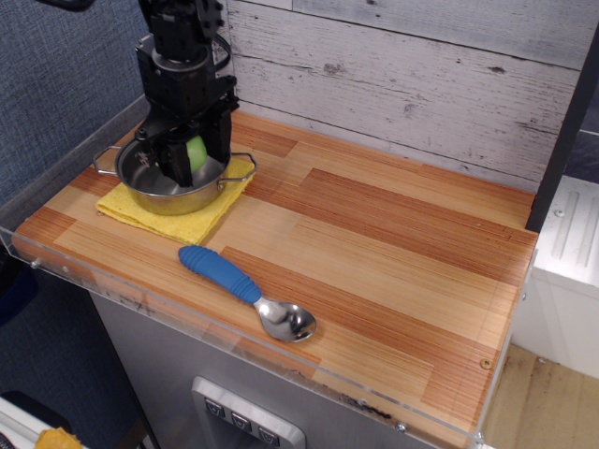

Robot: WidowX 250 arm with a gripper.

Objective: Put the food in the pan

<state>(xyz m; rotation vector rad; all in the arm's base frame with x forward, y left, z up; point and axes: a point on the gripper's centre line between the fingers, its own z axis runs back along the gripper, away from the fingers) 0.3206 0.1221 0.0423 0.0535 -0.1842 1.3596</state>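
The food, a small light-green plastic fruit [196,150], is held between the black fingers of my gripper [192,159]. The gripper is shut on it and reaches down into the pan [140,192], a shiny steel pot with two wire loop handles at the far left of the table. The fruit sits low inside the pan's rim. Whether it touches the pan's bottom is hidden by the fingers.
The pan stands on a yellow cloth [182,224]. A blue-handled metal spoon [245,291] lies near the front edge. A plank wall rises behind the table; a clear plastic lip runs along the table's front edge.
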